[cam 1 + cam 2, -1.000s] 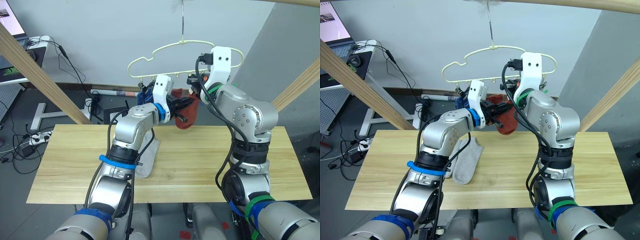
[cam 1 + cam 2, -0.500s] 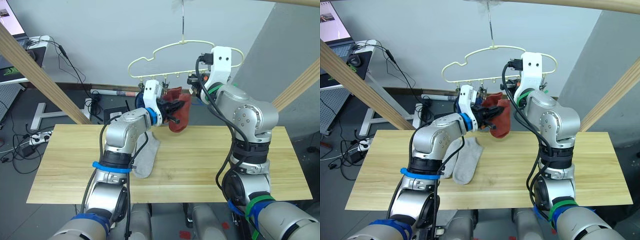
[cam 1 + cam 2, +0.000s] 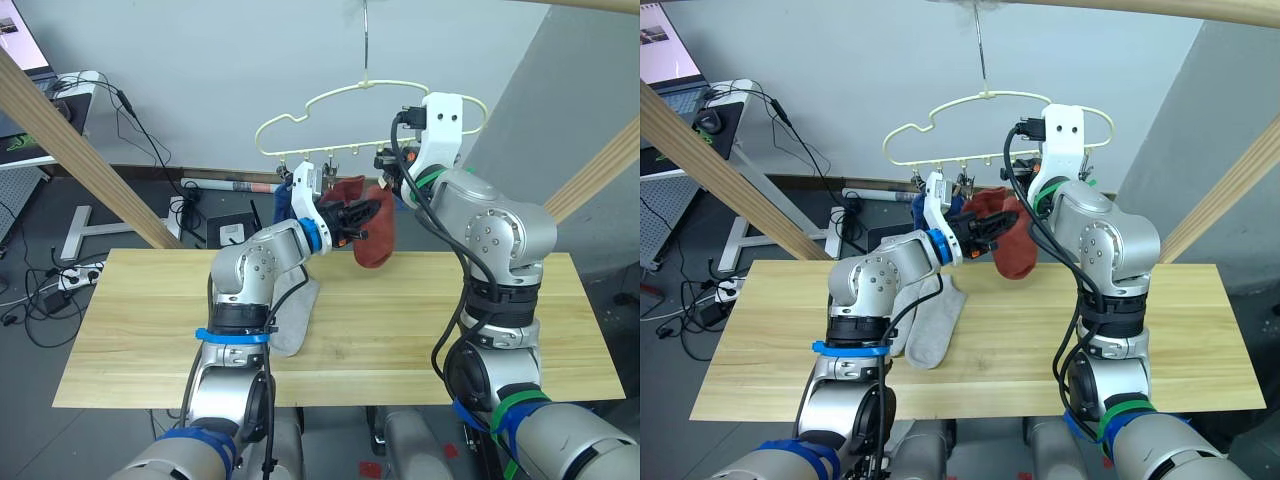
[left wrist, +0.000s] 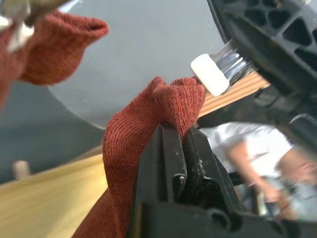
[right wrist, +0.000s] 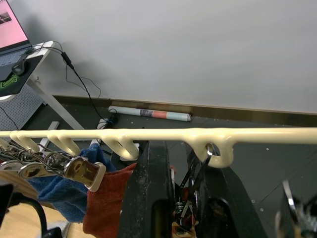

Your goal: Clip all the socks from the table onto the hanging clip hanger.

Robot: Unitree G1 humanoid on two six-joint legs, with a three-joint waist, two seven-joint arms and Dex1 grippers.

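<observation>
Rust-red sock (image 3: 372, 226) up at the cream-yellow clip hanger (image 3: 330, 101), light grey sock (image 3: 936, 322) on yellowish wood-grain table (image 3: 400, 320).

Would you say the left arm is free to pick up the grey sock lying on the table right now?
Probably not yet: the left gripper is shut on a rust-red sock held up by the clip hanger, above the grey sock.

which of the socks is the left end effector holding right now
The rust-red sock, pinched in the left end effector and raised beneath the clip hanger. The light grey socks lie on the table; a blue sock already hangs clipped.
</observation>
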